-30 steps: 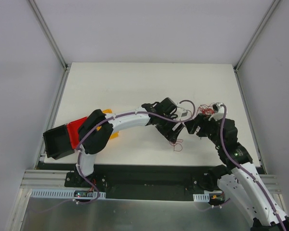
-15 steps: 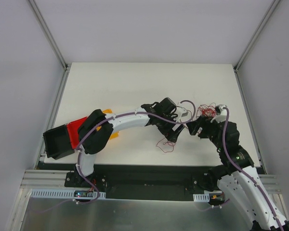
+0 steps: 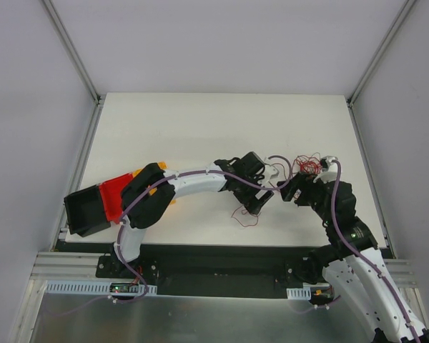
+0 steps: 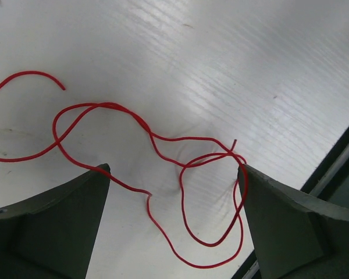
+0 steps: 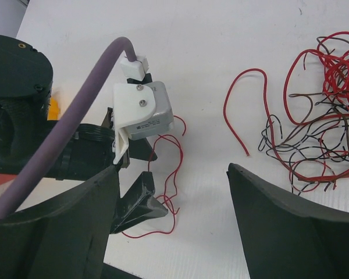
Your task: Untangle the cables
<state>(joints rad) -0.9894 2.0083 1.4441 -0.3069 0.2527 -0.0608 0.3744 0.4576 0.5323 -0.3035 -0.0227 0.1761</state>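
Note:
The cables are a tangle of thin red and black wires [image 3: 309, 164] at the table's right; it also shows in the right wrist view [image 5: 323, 116]. One curly red wire [image 3: 246, 216] lies apart from the tangle near the front edge. My left gripper [image 3: 255, 204] is open just above this wire, which lies flat on the table between the jaws in the left wrist view [image 4: 107, 104]. My right gripper [image 3: 287, 190] is open and empty between the loose wire [image 5: 174, 174] and the tangle. Another single red wire [image 5: 237, 110] lies beside the tangle.
A black bin [image 3: 84, 211] with a red part [image 3: 114, 196] sits at the table's left front corner, and an orange object [image 3: 170, 201] shows under the left arm. The table's front edge [image 4: 337, 168] is close to the left gripper.
The loose red wire has shifted left, away from the tangle, and lies on the table. The left arm's elbow has moved right. The right gripper has hardly moved.

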